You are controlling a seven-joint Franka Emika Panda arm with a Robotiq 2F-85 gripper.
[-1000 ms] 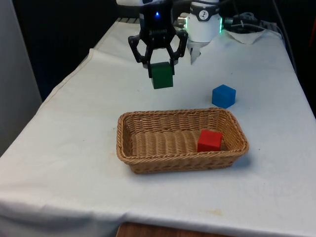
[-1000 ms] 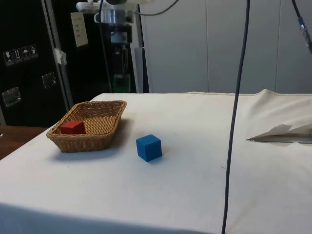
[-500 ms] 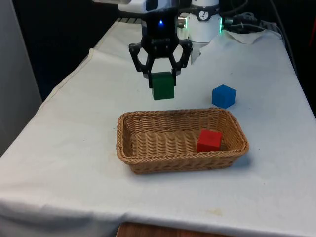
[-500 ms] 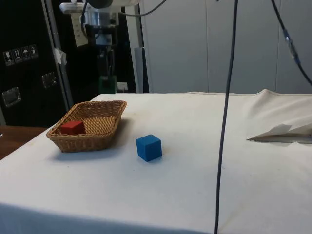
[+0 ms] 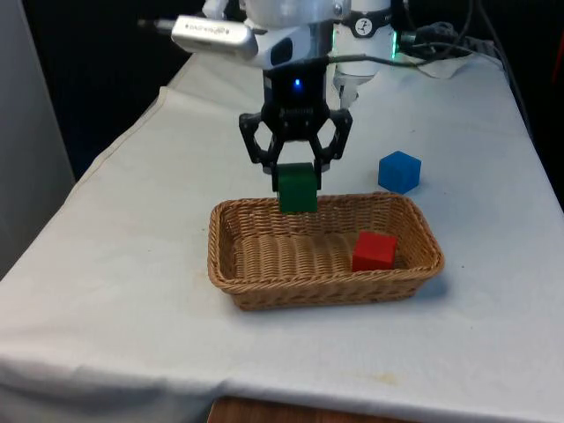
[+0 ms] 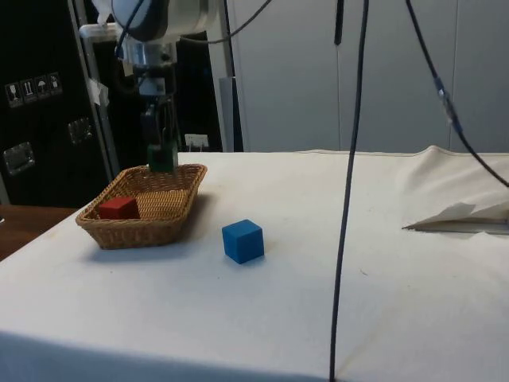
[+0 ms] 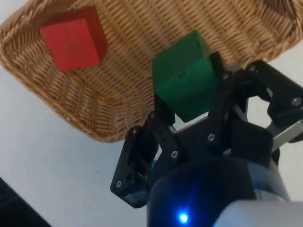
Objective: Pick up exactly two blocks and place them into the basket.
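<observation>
While over basket [image 5: 264, 291]: red block [image 5: 374, 251] inside.

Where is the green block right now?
The green block is held in the gripper, in the air over the basket's far rim in the front view, apart from the red block inside.

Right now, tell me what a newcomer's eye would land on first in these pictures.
First the green block, clamped in the gripper and hanging over the far rim of the wicker basket. Next the red block lying inside the basket, toward the front view's right end. Last the blue block, alone on the white cloth beyond the basket.
</observation>
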